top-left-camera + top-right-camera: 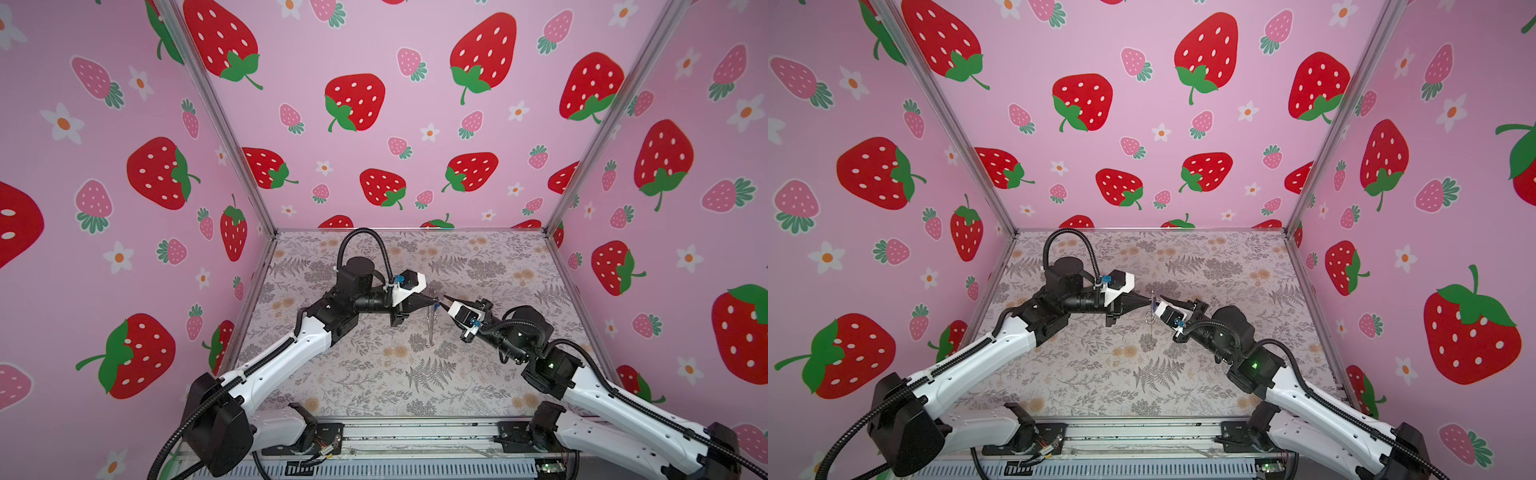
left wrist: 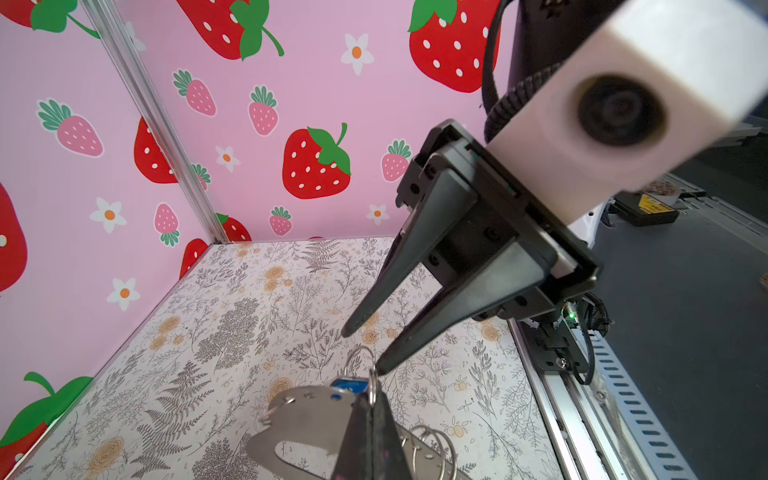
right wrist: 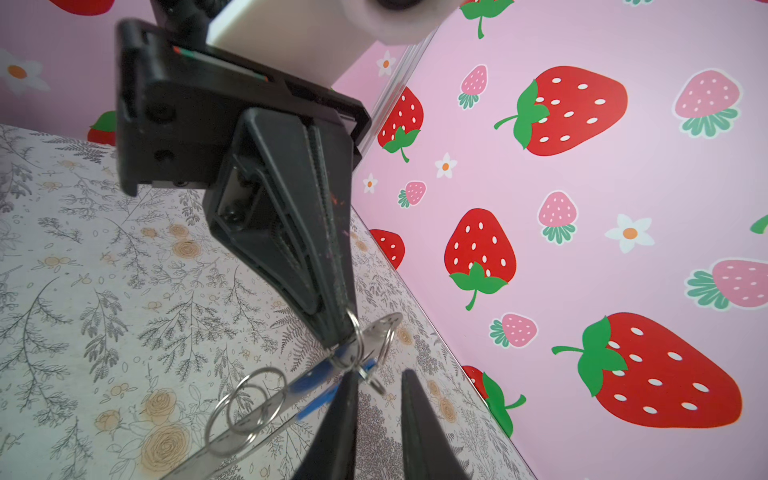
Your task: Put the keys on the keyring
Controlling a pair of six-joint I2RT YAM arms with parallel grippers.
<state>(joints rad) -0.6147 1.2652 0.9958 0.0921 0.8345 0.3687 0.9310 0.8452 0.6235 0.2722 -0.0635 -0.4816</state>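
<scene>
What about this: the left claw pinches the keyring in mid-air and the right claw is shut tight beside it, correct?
Not quite: the right gripper is open, its jaws apart, as the left wrist view shows. The left gripper does pinch the keyring in mid-air.

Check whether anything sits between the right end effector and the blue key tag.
Nothing separate does. The right end effector hangs open right beside the blue key tag, which peeks over the edge of the keyring. Only a metal ring there and the left end effector, shut on the keyring, crowd the approach.
</scene>
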